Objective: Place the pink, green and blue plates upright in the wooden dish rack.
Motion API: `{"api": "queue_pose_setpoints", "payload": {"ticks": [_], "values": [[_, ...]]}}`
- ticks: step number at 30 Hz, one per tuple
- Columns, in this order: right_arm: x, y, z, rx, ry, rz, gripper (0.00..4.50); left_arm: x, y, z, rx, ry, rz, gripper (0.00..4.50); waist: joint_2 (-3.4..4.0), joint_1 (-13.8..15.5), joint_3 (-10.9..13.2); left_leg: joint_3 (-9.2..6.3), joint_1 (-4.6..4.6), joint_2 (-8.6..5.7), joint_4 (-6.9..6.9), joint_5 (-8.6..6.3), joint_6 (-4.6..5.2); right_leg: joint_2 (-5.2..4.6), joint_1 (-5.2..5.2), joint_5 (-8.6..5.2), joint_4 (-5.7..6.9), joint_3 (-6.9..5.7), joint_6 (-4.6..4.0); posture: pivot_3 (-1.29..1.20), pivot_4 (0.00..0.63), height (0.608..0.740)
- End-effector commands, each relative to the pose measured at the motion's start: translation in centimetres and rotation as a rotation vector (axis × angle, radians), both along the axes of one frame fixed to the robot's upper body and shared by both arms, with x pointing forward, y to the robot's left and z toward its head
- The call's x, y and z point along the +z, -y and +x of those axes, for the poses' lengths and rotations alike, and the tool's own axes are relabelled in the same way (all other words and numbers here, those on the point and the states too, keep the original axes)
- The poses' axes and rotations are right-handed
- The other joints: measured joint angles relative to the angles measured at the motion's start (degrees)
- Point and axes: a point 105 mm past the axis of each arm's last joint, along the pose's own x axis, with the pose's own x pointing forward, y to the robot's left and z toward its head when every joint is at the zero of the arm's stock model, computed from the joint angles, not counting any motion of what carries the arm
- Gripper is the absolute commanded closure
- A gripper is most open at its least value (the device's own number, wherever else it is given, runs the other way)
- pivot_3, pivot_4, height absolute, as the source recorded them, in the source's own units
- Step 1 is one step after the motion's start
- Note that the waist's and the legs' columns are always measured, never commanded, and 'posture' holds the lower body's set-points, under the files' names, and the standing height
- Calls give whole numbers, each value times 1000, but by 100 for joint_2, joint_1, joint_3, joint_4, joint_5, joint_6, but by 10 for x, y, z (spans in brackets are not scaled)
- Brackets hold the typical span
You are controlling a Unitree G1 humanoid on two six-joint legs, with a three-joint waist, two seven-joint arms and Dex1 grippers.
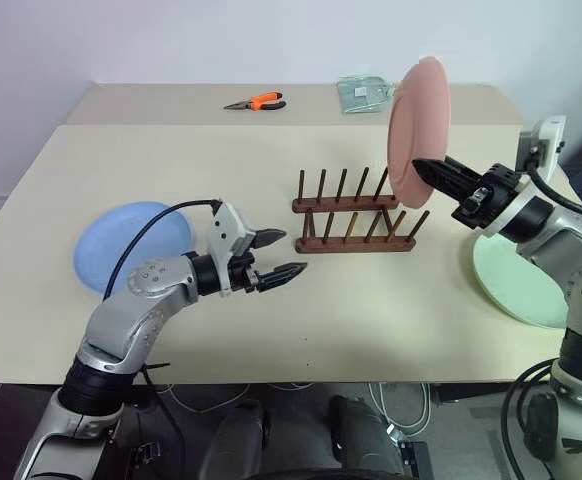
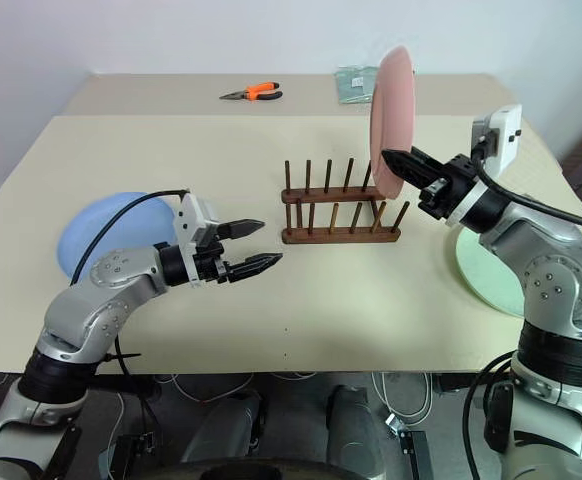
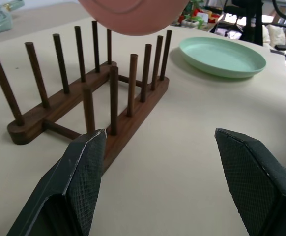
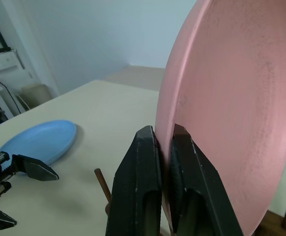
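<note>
My right gripper [image 1: 423, 166] is shut on the lower rim of the pink plate [image 1: 417, 128], holding it upright in the air just above the right end of the wooden dish rack [image 1: 355, 216]. The rack stands empty at the table's middle. To the left of the rack, low over the table, my left gripper [image 1: 280, 256] is open and empty, pointing at the rack. The blue plate [image 1: 131, 245] lies flat at the left, behind my left arm. At the right edge lies the green plate [image 1: 516, 285], partly hidden by my right arm.
Orange-handled pliers [image 1: 255, 101] and a clear plastic packet [image 1: 364, 94] lie on the far table [image 1: 171, 100]. The near table edge runs just below my left arm.
</note>
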Motion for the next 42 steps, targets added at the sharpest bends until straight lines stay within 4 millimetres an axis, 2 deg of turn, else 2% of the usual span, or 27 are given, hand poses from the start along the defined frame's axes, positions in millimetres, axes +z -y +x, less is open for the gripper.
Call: {"api": "queue_pose_setpoints", "payload": {"ticks": [1,3,4,7,8,11,15,17,19,21,25,27,30,33,38,42], "values": [[4,6,-1,-9,8,11,4500,9,4,-7,-32,34,-16,878,0,-1,0,0,0,0,0,0,0,0,0,0,0,0,0,0,150,740],[-4,10,1,-12,-27,24,4500,7,6,-7,-37,30,-5,878,0,-1,0,0,0,0,0,0,0,0,0,0,0,0,0,0,150,740],[-7,12,2,-18,-37,26,4154,6,6,-8,-38,31,1,827,0,-1,0,0,0,0,0,0,0,0,0,0,1,0,0,0,150,740],[-7,20,9,-84,-16,3,3024,4,6,-8,-38,23,-2,809,1,-1,0,1,0,0,1,0,0,0,0,0,0,0,0,0,150,740],[-5,24,12,-118,8,-14,2476,4,6,-8,-38,19,-6,809,1,-1,0,1,0,0,1,0,0,0,0,0,1,0,0,0,150,740],[11,45,16,-256,106,-19,932,3,6,-9,-47,-16,-30,4,1,-2,0,1,0,0,1,0,0,0,0,0,0,0,1,0,150,740],[22,79,1,-360,151,-2,932,-2,12,-13,-77,33,29,4,4,36,2,-2,-4,-2,1,0,0,0,0,-1,-1,-1,2,0,150,740],[13,93,-14,-379,119,-40,932,-5,17,-14,-98,36,37,4,3,49,2,-3,-6,-3,3,-1,1,-1,3,-2,-5,-1,3,0,150,740],[-10,97,-30,-366,42,-169,932,-8,22,-16,-126,45,51,4,4,53,1,-4,-5,-2,4,-4,7,-2,8,-3,-9,-3,4,0,150,740],[-50,99,-41,-351,-83,-385,932,-10,29,-18,-160,50,58,4,8,23,-1,0,-3,-2,4,-6,10,-3,9,-4,-8,-3,6,0,150,740],[-108,110,-50,-391,-233,-635,932,-9,39,-21,-213,60,61,4,17,-64,-3,24,6,3,8,-7,11,-4,9,-15,-6,6,22,0,150,740],[-130,114,-51,-412,-280,-719,932,-8,43,-22,-228,68,63,4,22,-108,-7,28,7,6,9,-7,11,-4,9,-14,-5,8,20,0,150,740],[-149,122,-49,-453,-309,-808,932,-7,46,-21,-236,74,61,4,25,-118,-8,27,5,6,8,-7,11,-4,6,-15,-6,8,20,0,150,740],[-160,131,-43,-508,-323,-856,1773,-7,45,-22,-241,75,66,0,21,-113,-10,27,3,4,10,-7,11,-6,5,-14,-8,10,22,0,150,740],[-148,133,-35,-562,-278,-822,4296,-10,41,-23,-234,71,78,0,20,-31,-9,21,3,2,14,-7,11,-7,10,-15,-8,9,22,0,150,740],[-134,138,-29,-622,-244,-784,4411,-13,40,-22,-222,77,89,0,22,-1,-9,20,4,2,14,-7,11,-6,10,-15,-7,9,22,0,150,740]]}}
